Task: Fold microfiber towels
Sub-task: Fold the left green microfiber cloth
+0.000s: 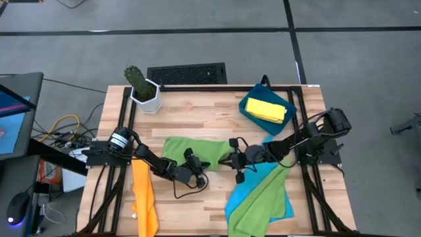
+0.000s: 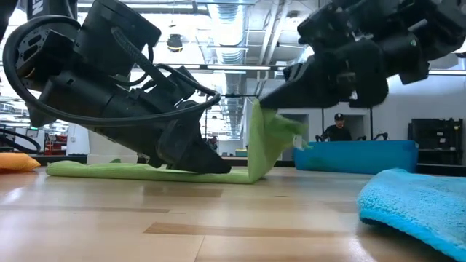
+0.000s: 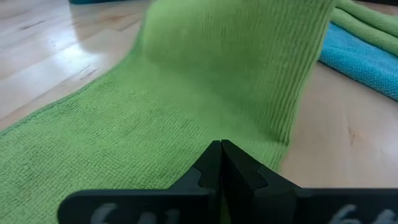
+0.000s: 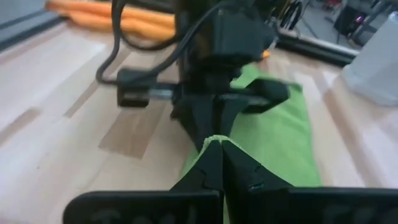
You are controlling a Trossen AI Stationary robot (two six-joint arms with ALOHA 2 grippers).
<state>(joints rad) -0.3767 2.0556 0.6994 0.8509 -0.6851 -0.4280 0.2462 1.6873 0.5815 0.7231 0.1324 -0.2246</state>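
Note:
A lime green microfiber towel (image 1: pixel 184 148) lies mid-table, its flat part (image 2: pixel 109 169) on the wood and its right end (image 2: pixel 262 145) raised upright. My left gripper (image 1: pixel 207 168) is shut and bears on the flat part just before the bend. My right gripper (image 1: pixel 223 160) faces it, shut on the raised end. An orange towel (image 1: pixel 143 197) lies at the near left. A second green towel (image 1: pixel 263 197) lies on a bright blue towel (image 1: pixel 240 191) at the near right. A yellow towel (image 1: pixel 266 108) sits folded in the dark-blue tray (image 1: pixel 245 105). My left gripper presses its shut fingertips (image 3: pixel 221 152) down on the towel's flat part (image 3: pixel 155 162), slanting down from the table's left. That part stays flat on the wood (image 2: pixel 182 172). My right gripper pinches the towel's raised edge (image 4: pixel 214 138) between its two fingers, coming from the table's right, slanting slightly down. The cloth hangs below them (image 2: pixel 261 138) to the table.
A cactus in a white pot (image 1: pixel 143 89) stands at the far left corner. The tray is at the far right. The blue and green towels (image 2: pixel 415 200) lie near the right front edge. Bare wood shows at the near middle and the far middle.

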